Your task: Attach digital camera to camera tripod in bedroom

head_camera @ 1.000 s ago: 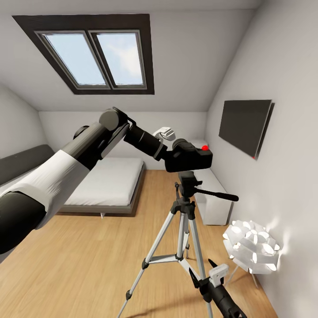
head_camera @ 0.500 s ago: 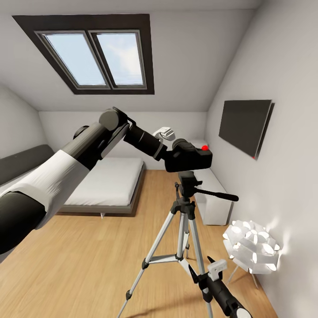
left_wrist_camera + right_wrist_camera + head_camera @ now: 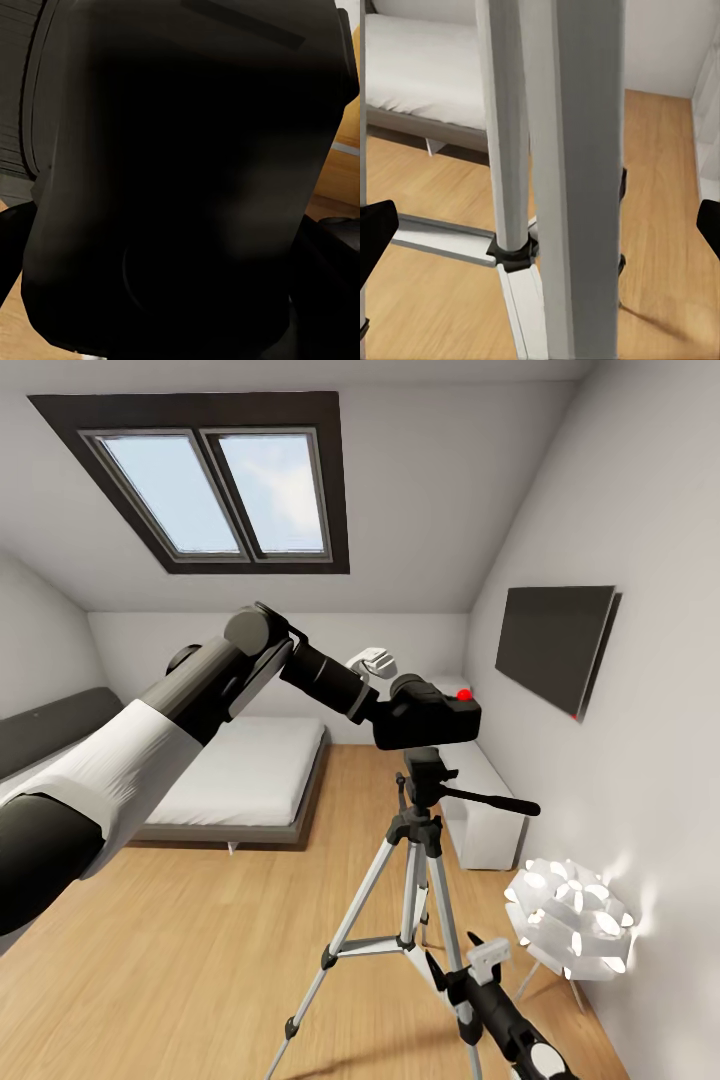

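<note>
The black digital camera, its red button on top, is right over the camera tripod's black pan head; whether it touches I cannot tell. My left gripper is shut on the camera's left side, its fingers hidden behind the body. In the left wrist view the dark camera body is pressed close to the lens. The tripod's silver legs spread on the wood floor. My right gripper is low beside a leg and open, with that tripod leg between its fingertips.
A white petal-shaped lamp glows at the right wall, close to my right arm. White cube shelves stand behind the tripod, under a wall TV. The grey-framed bed lies at the left, a skylight overhead.
My right gripper has risen slightly and moved closer in along the tripod leg. The left arm, the camera and the tripod have not moved.
</note>
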